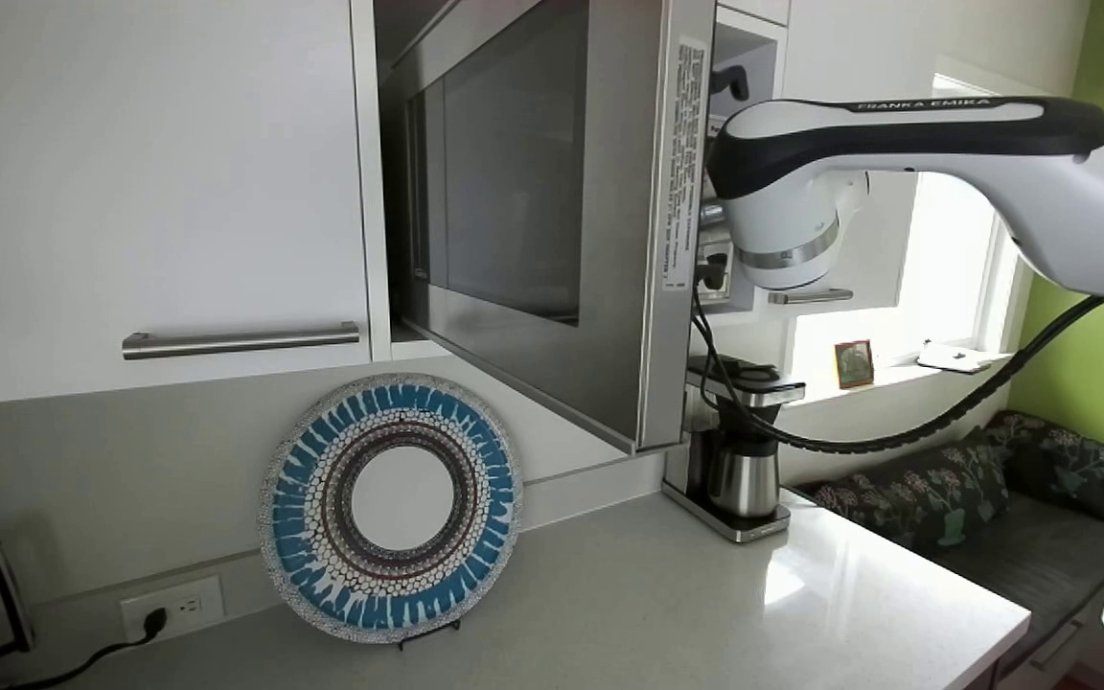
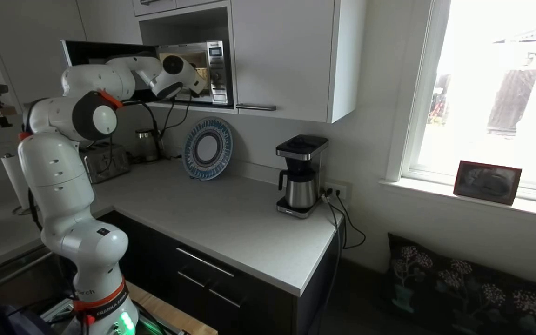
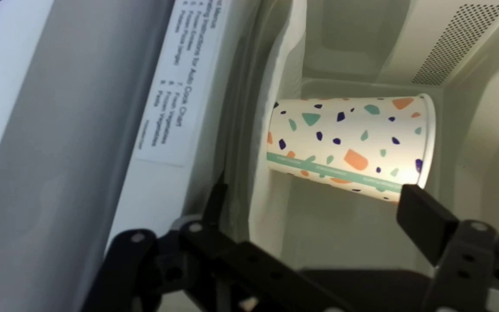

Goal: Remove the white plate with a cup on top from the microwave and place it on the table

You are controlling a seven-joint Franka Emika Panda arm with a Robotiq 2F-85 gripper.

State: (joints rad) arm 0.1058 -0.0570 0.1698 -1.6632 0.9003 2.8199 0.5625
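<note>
The white plate (image 3: 270, 199) sits inside the microwave (image 2: 219, 74), cup (image 3: 347, 145) standing on it, and here's the gripper (image 3: 314, 189) at the microwave's mouth, jaws wide apart, probably to straddle the rim without toppling that cup!

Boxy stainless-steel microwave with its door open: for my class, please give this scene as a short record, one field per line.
Appliance: boxy stainless-steel microwave, door open
Inside: white paper cup with coloured flecks, base against a plain white plate seen nearly edge-on
Hold: black gripper, open; in the wrist view the white plate's edge shows between its fingers; contact cannot be told
Surface: smooth light-grey countertop, bearing a steel-and-black coffee maker and a round blue-patterned plate
Task stage: cup and white plate not yet on the countertop
</note>
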